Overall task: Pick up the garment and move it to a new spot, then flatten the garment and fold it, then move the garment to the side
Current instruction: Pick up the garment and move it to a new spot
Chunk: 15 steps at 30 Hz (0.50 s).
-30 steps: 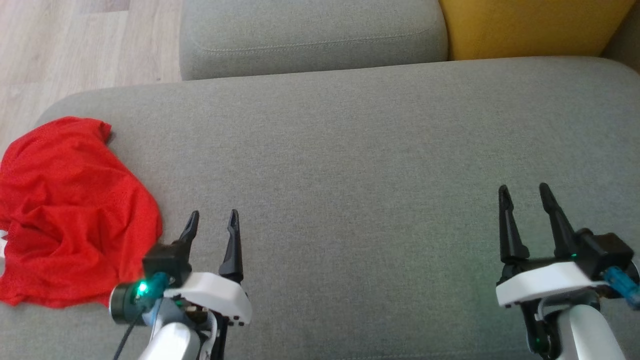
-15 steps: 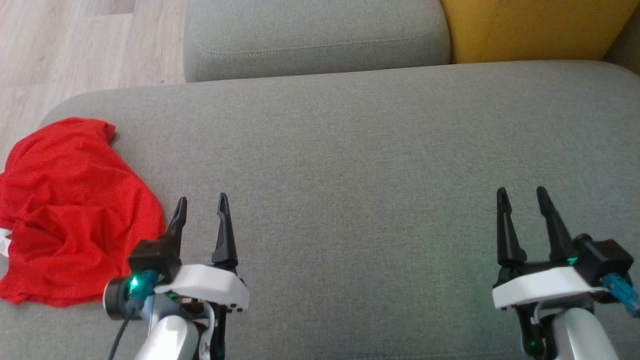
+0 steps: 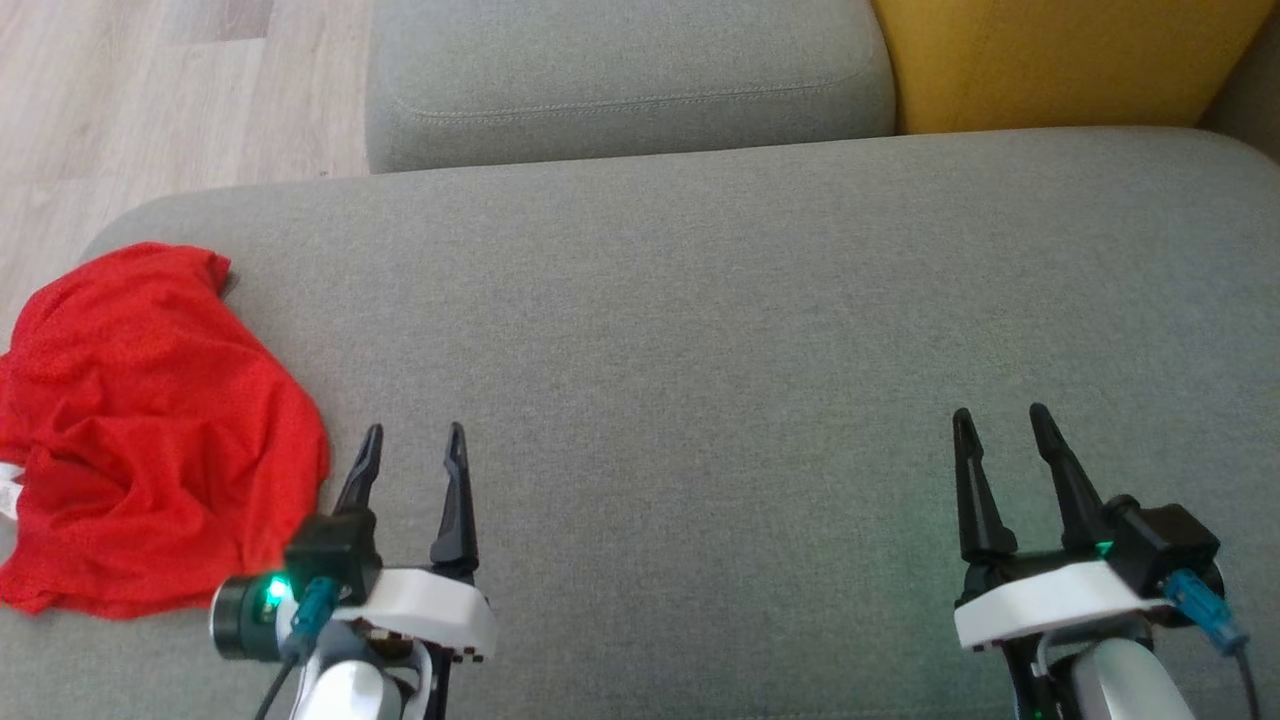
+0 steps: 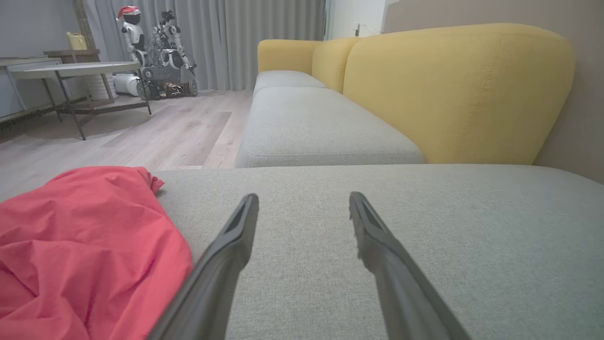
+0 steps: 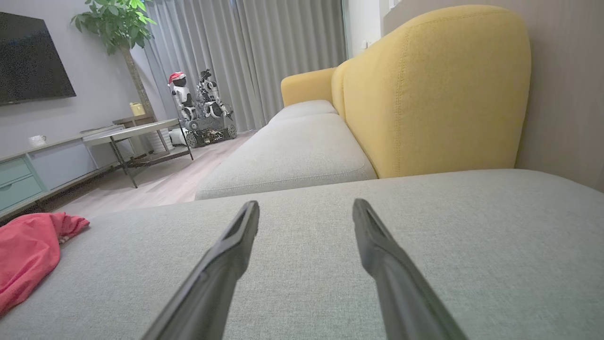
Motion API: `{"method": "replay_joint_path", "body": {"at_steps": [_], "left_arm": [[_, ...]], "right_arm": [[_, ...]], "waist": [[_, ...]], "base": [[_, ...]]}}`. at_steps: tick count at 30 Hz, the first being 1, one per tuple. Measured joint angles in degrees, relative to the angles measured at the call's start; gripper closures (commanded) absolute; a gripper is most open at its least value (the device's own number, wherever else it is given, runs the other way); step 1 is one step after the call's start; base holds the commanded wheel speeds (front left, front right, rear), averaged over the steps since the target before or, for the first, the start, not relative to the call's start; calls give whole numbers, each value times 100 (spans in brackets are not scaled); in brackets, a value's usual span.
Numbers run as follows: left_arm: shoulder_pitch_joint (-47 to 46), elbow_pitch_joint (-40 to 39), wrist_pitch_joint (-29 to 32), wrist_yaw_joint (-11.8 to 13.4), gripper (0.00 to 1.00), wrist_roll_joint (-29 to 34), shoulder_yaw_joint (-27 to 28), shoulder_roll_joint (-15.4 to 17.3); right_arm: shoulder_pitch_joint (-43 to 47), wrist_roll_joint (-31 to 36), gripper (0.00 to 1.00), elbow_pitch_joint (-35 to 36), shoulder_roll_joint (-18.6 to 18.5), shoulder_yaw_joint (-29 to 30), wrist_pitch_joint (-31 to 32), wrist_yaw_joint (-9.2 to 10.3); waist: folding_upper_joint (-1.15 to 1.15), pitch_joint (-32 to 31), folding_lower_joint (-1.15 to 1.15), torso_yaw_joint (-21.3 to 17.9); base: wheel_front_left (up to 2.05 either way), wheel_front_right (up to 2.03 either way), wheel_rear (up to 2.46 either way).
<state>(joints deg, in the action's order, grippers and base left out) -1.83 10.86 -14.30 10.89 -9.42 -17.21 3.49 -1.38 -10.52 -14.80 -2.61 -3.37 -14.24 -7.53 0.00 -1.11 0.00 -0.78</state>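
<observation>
One red garment (image 3: 150, 430) lies crumpled in a loose heap at the left end of a wide grey seat cushion (image 3: 700, 300). Its fabric looks like fine mesh, creased into soft folds, with a small white tag (image 3: 8, 492) at its left edge.

Two grippers hover low over the cushion, each with two dark fingers spread wide and holding nothing. The left gripper (image 3: 414, 430) is just beside the garment, and the right gripper (image 3: 1001, 413) is well apart from it, at the other side.

The head view takes in a second grey cushion (image 3: 620, 80) and a yellow backrest (image 3: 1060, 60) beyond. The left wrist view adds a round table (image 4: 61, 68), grey curtains (image 4: 264, 38) and a small robot in a red hat (image 4: 132, 28). The right wrist view adds one dark television (image 5: 33, 56) and one leafy plant (image 5: 118, 23).
</observation>
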Motion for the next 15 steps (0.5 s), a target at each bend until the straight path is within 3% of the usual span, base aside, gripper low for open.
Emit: {"method": "replay_joint_path", "body": {"at_steps": [15], "left_arm": [[-1,30,0,-183,0,178,140,-46]], "right_arm": [[-15,52,0,13,0,-3,-5,0]], "waist": [[0,18,0,167]], "base": [[0,0,0]]}}
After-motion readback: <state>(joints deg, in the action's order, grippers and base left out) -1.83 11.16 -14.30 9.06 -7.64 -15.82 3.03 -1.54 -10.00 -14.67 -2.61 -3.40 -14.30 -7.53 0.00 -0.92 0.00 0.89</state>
